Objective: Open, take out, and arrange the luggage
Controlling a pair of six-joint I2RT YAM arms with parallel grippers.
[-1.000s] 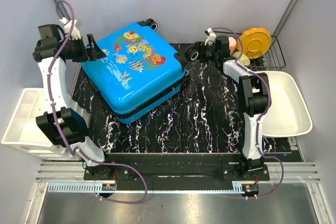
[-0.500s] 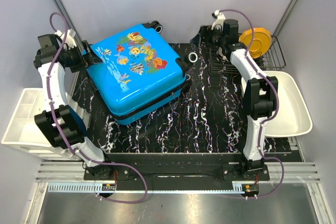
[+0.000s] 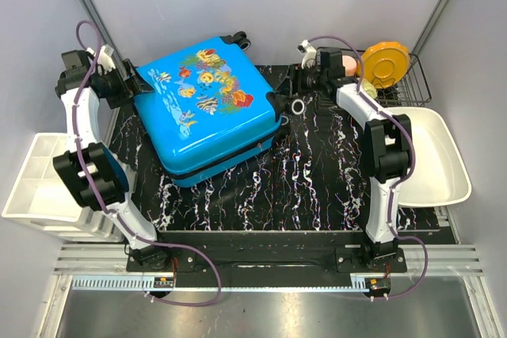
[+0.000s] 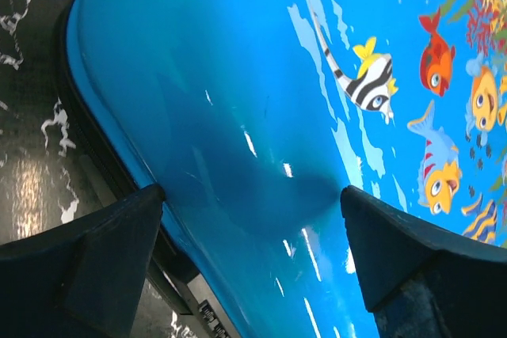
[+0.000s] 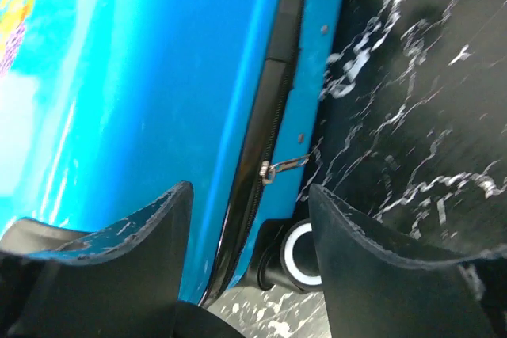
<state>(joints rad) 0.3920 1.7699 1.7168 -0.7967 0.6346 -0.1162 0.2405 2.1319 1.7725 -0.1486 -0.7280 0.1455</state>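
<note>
Left wrist: left fingers (image 4: 87, 267) wide, empty, over luggage (image 4: 238, 116) edge; right fingers (image 5: 380, 275) parted, empty.

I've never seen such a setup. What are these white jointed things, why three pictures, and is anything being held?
Those are two robot arms, bolted at the near edge of the table. The wide picture comes from a camera fixed above and behind them. Each close-up comes from a camera on one arm's wrist, so the dark shapes at the bottom are that arm's own fingers. On the table lies a closed blue suitcase with cartoon fish. A white divided bin sits to the left, a white tub to the right, a wire rack with an orange disc at the back. The left tool is open at the suitcase's left corner. The right tool is open beside the zip, with the zip pull and a wheel in front of it. Neither looks closed on anything.
</note>
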